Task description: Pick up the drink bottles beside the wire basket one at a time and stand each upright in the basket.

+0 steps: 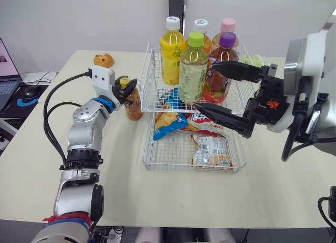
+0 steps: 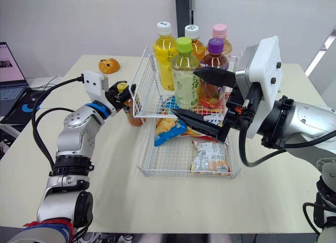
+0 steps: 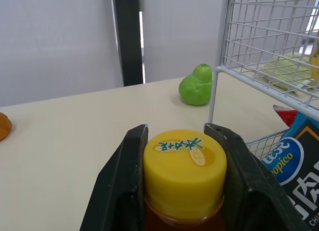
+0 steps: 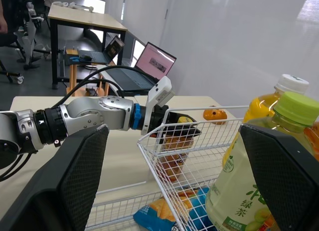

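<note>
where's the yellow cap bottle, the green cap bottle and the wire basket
yellow-capped bottle [image 3: 184,161]: left wrist view, on the top of its cap
green-capped bottle [image 1: 192,70]: left eye view, on its label
wire basket [image 1: 149,81]: left eye view, on the wire wall at its left side

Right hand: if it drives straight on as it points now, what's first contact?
Likely the green-capped bottle standing in the wire basket: it stands partly behind the open right hand's right finger. Depth is unclear; it might slip past.

One bottle [image 1: 134,105] stands left of the basket [image 1: 148,80] holding five bottles [image 1: 192,70].
</note>
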`<state>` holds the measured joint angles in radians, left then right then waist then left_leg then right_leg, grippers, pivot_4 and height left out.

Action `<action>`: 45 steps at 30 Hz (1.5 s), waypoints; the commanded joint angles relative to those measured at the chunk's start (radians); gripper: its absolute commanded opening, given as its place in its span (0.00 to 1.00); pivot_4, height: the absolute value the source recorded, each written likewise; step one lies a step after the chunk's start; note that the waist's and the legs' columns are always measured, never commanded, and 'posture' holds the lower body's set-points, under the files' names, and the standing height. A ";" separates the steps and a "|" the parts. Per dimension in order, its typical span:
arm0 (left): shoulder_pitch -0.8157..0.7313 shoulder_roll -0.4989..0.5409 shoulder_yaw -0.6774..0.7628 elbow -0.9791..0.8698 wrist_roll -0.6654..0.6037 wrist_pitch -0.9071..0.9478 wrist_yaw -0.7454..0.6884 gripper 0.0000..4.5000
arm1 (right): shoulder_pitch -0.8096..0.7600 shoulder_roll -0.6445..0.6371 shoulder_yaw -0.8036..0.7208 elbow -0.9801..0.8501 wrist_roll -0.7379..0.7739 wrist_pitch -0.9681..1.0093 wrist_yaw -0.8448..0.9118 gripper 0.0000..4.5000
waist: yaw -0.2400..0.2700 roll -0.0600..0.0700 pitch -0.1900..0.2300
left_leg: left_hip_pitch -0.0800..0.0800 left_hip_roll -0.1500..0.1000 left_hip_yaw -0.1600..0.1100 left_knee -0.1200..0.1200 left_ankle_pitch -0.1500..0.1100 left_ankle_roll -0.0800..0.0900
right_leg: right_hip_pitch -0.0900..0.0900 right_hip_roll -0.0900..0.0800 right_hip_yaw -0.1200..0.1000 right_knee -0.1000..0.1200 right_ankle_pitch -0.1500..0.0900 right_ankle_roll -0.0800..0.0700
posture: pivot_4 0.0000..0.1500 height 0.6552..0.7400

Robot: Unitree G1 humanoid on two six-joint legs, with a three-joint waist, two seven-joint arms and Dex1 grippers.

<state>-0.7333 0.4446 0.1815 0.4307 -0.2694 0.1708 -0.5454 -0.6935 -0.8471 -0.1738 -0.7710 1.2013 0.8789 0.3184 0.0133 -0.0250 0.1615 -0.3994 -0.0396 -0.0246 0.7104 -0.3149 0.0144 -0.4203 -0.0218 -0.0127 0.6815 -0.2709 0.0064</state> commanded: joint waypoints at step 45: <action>-0.766 0.209 -0.082 0.173 -0.244 0.490 -0.864 0.30 | 0.029 0.036 0.012 -0.022 -0.099 -0.058 0.007 1.00 | -0.016 -0.004 0.003 | -0.003 0.000 0.000 0.001 0.000 0.001 | -0.003 0.001 0.001 0.000 0.000 0.000 | 1.00 1.00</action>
<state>-1.4915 0.6532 0.0751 0.6351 -0.5059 0.6849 -1.4213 -0.6595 -0.8001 -0.1234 -0.7689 1.0847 0.8257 0.3414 -0.0031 -0.0287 0.1649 -0.4018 -0.0397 -0.0247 0.7114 -0.3150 0.0149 -0.4229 -0.0208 -0.0122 0.6818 -0.2713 0.0069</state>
